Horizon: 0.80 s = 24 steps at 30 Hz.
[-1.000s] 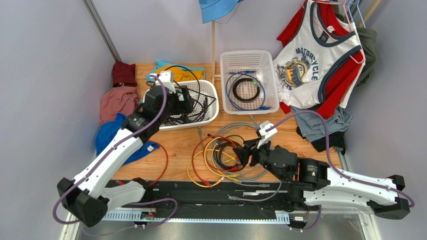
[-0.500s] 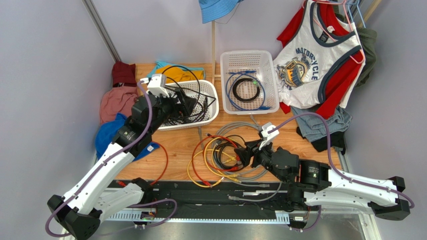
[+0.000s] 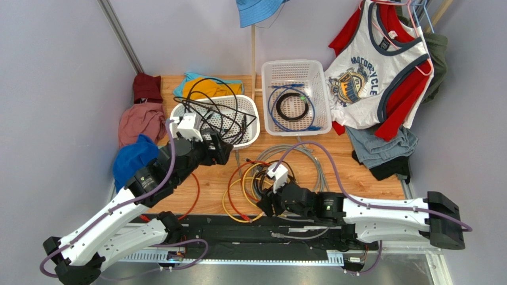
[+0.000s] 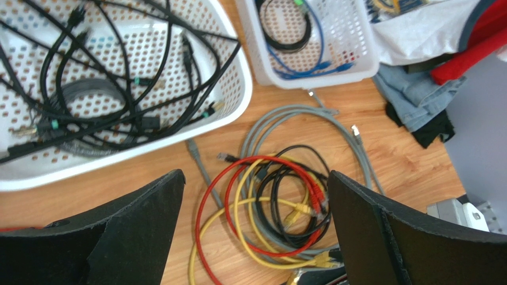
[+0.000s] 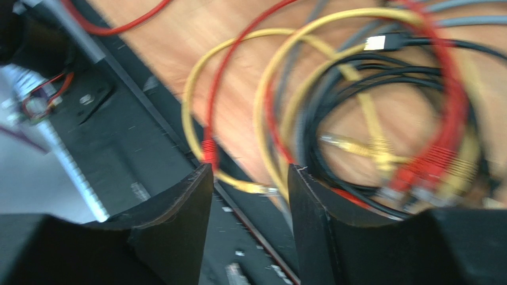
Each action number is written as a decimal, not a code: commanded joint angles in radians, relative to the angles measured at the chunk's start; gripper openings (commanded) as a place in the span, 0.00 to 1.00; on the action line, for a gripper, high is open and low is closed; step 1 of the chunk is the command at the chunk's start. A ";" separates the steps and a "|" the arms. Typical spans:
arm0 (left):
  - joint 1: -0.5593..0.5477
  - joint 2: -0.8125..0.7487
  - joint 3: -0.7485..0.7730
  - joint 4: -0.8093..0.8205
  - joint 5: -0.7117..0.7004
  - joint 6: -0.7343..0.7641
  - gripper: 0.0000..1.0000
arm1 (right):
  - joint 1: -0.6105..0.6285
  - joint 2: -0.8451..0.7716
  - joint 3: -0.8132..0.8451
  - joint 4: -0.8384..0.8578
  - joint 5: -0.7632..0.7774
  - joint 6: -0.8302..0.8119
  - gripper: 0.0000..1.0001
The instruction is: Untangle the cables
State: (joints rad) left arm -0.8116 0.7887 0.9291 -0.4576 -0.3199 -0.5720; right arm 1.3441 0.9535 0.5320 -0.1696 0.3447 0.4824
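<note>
Wooden worktop [image 3: 357,178]: cables [image 3: 244,184], red, yellow, black and grey, heaped at centre, not yet separated. Baskets [image 3: 324,89] behind hold other cables, apparently sorted. Left hand [image 3: 225,153]: released, empty, beside heap. Right hand [image 3: 263,206]: fingers apart, gripping nothing, at heap's near edge.

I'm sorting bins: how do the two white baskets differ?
The left basket is rounded and lies crosswise; the right basket is square-cornered, running front to back. The left basket holds a loose jumble of mostly black cables, some looping over its rim; the right basket holds a neat black coil ringed by a blue cable. Both are white perforated plastic.
</note>
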 commanded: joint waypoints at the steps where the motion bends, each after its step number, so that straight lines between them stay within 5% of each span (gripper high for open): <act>1: -0.003 -0.025 -0.095 -0.055 -0.042 -0.074 0.99 | 0.053 0.115 0.066 0.275 -0.249 -0.016 0.61; 9: -0.003 0.154 0.051 -0.069 -0.031 -0.022 0.99 | 0.262 0.281 0.235 0.358 -0.202 -0.211 0.87; 14: -0.003 0.247 0.203 -0.110 -0.005 0.030 0.99 | 0.276 0.411 0.287 0.441 -0.223 -0.271 0.90; 24: -0.003 0.265 0.255 -0.150 0.038 0.089 0.99 | 0.274 0.697 0.447 0.530 -0.248 -0.311 0.90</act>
State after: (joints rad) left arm -0.8116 1.0512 1.1461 -0.5697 -0.3069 -0.5316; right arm 1.6173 1.5749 0.9154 0.2539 0.1009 0.2073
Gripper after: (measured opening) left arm 0.990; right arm 0.906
